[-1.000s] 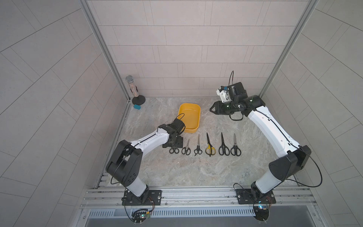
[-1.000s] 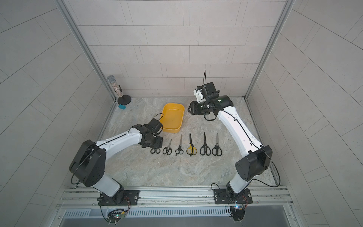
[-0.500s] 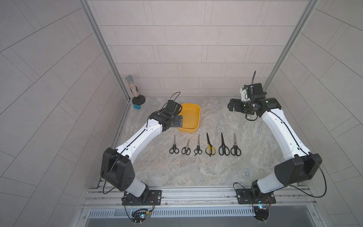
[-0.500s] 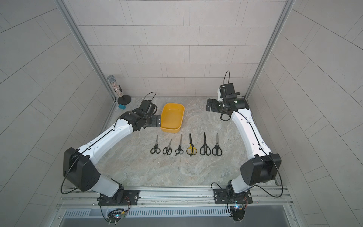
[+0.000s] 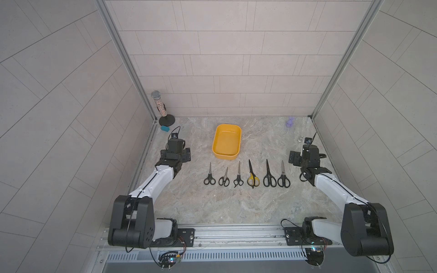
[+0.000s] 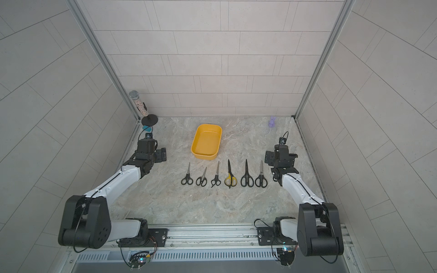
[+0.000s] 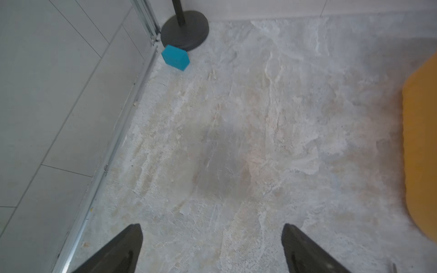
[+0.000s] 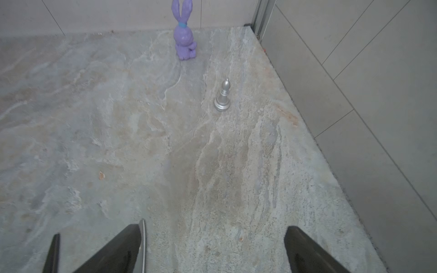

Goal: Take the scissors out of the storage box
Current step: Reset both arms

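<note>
Several pairs of scissors (image 5: 246,176) lie side by side in a row on the marble table, blades pointing to the back. Most have black handles; one has yellow-and-black handles (image 6: 230,179). Just behind the row stands the yellow storage box (image 5: 225,156) with nothing in it, also at the edge of the left wrist view (image 7: 421,153). My left gripper (image 7: 211,228) hangs open over bare table left of the box (image 5: 179,154). At the row's right end, my right gripper (image 8: 214,229) is open and holds nothing (image 5: 303,157). A silver blade tip (image 8: 142,245) shows beside one finger.
A shaker on a black round stand (image 5: 163,111) and a small teal block (image 5: 164,128) sit in the back left corner. A purple rabbit figure (image 8: 184,40) and a silver chess piece (image 8: 222,99) stand at the back right. Tiled side walls run close to both arms.
The left arm has left the leftmost scissors and drawn back to the left side. From beside the box, the right arm has swung out to the right and its jaws have opened.
</note>
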`<state>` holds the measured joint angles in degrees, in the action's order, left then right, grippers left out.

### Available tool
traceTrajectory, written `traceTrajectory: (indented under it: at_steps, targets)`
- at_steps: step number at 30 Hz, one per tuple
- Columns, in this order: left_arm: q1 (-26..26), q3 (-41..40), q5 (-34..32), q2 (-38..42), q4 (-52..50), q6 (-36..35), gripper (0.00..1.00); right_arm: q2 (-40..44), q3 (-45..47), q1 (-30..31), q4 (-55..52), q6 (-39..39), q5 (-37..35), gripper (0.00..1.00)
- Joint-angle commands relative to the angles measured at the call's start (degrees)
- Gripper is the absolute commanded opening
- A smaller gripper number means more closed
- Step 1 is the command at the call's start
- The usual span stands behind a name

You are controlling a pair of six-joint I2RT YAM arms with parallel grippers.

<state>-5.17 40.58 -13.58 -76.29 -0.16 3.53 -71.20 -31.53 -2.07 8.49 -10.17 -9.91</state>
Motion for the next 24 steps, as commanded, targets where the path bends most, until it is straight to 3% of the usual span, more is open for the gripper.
traceTrajectory:
  at_steps: [1,9,15,19,24]
  targets:
    - [0.6,-5.8,1.7,-0.6,18.2,-4.2,1.00,-2.6,3.2,0.0,20.0,2.2,-1.3,1.00]
    - [3.0,-14.8,6.3,-7.3,40.4,-3.2,1.00,-4.6,10.4,-0.3,33.3,2.8,4.8,1.00]
    - [3.1,-17.8,6.0,-13.8,51.5,-2.6,1.00,-5.5,12.3,-0.4,36.4,2.5,4.7,1.00]
    - [3.2,-17.3,6.9,-12.1,47.8,-2.7,1.00,-9.5,12.9,-0.1,41.7,3.2,5.4,1.00]
    - [3.2,-18.2,10.6,-13.3,51.3,-4.2,1.00,-13.5,14.1,0.3,47.0,3.5,5.1,1.00]
